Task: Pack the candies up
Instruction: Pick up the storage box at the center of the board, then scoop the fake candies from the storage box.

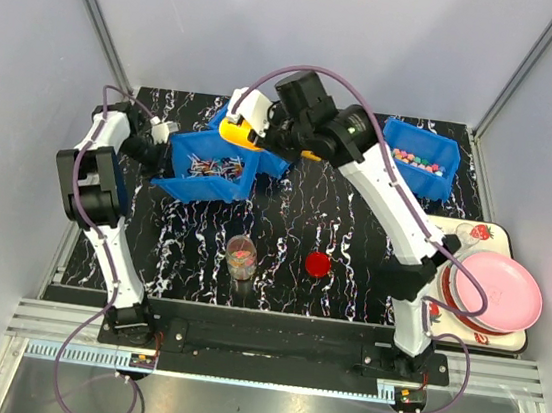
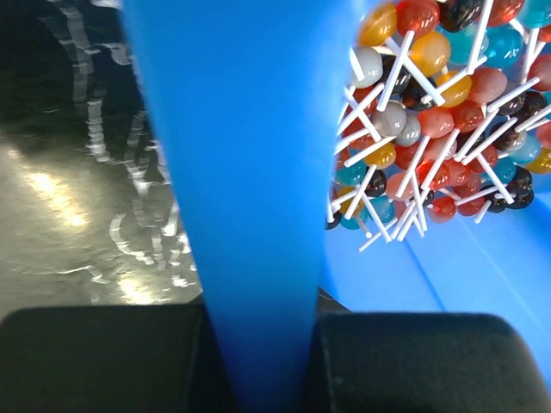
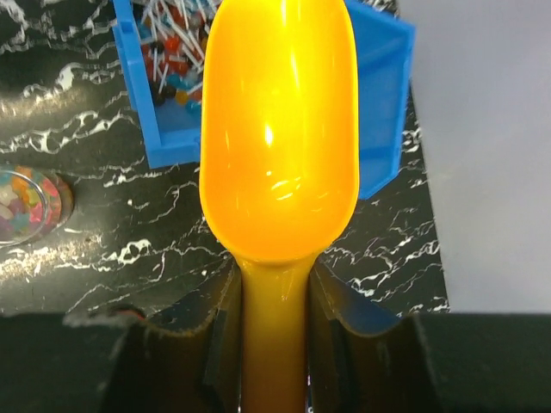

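A blue bin (image 1: 208,186) full of lollipops (image 2: 430,112) with white sticks stands tilted at the back left. My left gripper (image 1: 167,148) is shut on its wall (image 2: 258,172), which fills the gap between the jaws. My right gripper (image 1: 268,133) is shut on the handle of a yellow scoop (image 3: 280,129), whose bowl is empty. The scoop (image 1: 239,131) hovers over the back edge of that bin (image 3: 164,129). Small candies lie in a clear jar (image 1: 241,256) on the table's middle and in a second blue bin (image 1: 421,160) at the back right. The jar (image 3: 26,202) also shows at the left edge in the right wrist view.
A flat round red lid (image 1: 318,264) lies right of the jar. Stacked pink plates (image 1: 496,289) rest on a white tray (image 1: 474,232) off the table's right side. Grey walls close in the black marbled table (image 1: 285,218) at the back and sides.
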You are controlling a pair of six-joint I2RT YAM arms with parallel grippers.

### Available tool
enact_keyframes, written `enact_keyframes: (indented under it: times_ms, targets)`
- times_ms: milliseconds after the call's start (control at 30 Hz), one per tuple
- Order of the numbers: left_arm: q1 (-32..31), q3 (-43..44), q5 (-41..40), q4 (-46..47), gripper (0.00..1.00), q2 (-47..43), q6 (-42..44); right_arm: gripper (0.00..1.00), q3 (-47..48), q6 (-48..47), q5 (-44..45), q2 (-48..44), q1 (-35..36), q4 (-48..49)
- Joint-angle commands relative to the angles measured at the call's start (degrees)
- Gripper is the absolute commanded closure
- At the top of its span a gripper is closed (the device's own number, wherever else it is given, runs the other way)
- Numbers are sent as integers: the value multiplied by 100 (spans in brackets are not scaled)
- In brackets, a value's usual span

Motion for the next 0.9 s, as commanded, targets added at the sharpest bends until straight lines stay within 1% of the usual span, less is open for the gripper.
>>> enact_keyframes:
  times_ms: [0,167,267,433,600,867]
  targets:
    - [-35,-175,-539,648,100,-863,-420,100,114,-188,236,316,-26,-331]
    - [-237,-518,-1435,1124,100,-1260,-763,100,228,-399,457,747,71,-806]
    - [-421,-808,-1779,1405,100,-1436,-904,100,228,-513,606,967,150,-1034]
    - [-702,-984,-1973,1564,100,-1612,-1071,100,254,-672,879,1379,229,-1176]
    - [-879,-1099,-2342,1731,100,-1761,-1247,100,404,-891,1186,1696,282,-1299]
    - [-1028,-1134,-2466,1845,100,-1849,-1344,100,491,-1251,1687,2320,308,-1360]
